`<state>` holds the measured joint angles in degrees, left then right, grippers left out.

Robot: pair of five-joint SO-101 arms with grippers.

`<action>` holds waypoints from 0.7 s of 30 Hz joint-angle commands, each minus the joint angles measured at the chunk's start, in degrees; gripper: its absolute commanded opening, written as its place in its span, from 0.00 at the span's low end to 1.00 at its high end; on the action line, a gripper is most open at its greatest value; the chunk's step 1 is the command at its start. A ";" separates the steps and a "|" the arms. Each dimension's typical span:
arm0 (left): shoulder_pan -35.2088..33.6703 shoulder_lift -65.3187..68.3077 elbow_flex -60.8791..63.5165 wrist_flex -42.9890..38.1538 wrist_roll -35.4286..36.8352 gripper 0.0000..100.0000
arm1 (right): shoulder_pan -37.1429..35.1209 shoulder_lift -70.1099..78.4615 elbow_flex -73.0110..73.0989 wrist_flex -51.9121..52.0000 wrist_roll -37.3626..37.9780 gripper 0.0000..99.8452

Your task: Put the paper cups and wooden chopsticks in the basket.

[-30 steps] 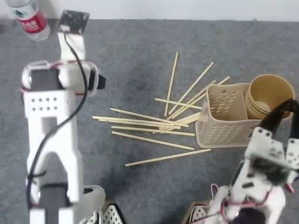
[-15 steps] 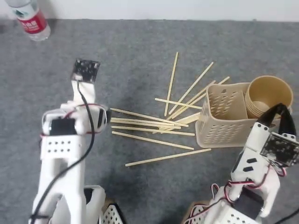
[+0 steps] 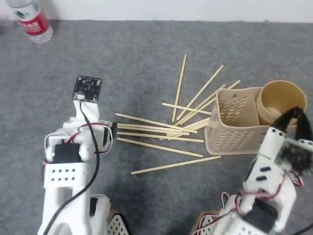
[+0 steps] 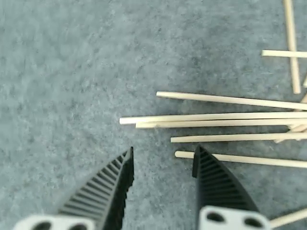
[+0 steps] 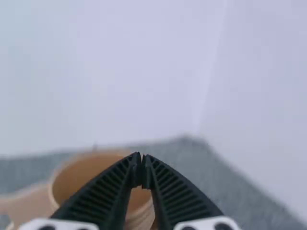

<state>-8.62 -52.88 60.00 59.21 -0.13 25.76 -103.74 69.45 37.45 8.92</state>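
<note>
Wooden chopsticks (image 3: 161, 148) lie scattered on a grey felt-like table cover (image 3: 146, 58), none in the basket (image 3: 230, 132). A pale wall (image 3: 195, 10) runs along the far edge, and a plastic bottle (image 3: 32, 19) stands in the far corner.

The left gripper (image 4: 163, 151) has its toothed black fingers (image 4: 117, 179) spread apart and holds nothing. They hang low over the cover at the near ends of several chopsticks (image 4: 216, 117), one finger just above a stick's end. Behind them the white left arm (image 3: 68, 166) stands folded, its wrist camera board tilted up.

The right gripper (image 5: 141, 155) has its fingers pressed together on nothing, raised and aimed at the wall over the stacked paper cups (image 5: 96, 177). From above it (image 3: 295, 117) sits at the cups' near rim, with the right arm (image 3: 266, 176) bent beneath it.

The slotted beige basket sits beside the pile, some stick ends touching its wall. The paper cups (image 3: 281, 100) are nested, mouths up, at its end away from the sticks — inside or just beside, I cannot tell.
</note>
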 commanded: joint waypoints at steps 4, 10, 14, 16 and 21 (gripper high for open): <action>-3.43 -1.67 4.26 -5.45 4.04 0.20 | 1.10 8.48 -17.14 5.23 5.98 0.14; -3.52 -1.67 10.95 -12.66 3.78 0.20 | 3.47 24.13 -36.13 17.63 5.71 0.14; -3.52 -1.58 11.91 -13.19 3.69 0.20 | -0.48 37.58 -53.54 30.20 6.59 0.14; -3.52 -1.58 11.91 -13.19 3.69 0.20 | -1.10 45.85 -62.59 36.88 8.35 0.14; -3.52 -1.32 12.00 -13.01 3.69 0.20 | -1.10 68.62 -83.16 51.03 8.53 0.14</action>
<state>-11.78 -53.58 72.22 47.34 3.30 25.32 -49.14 -0.26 81.32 16.75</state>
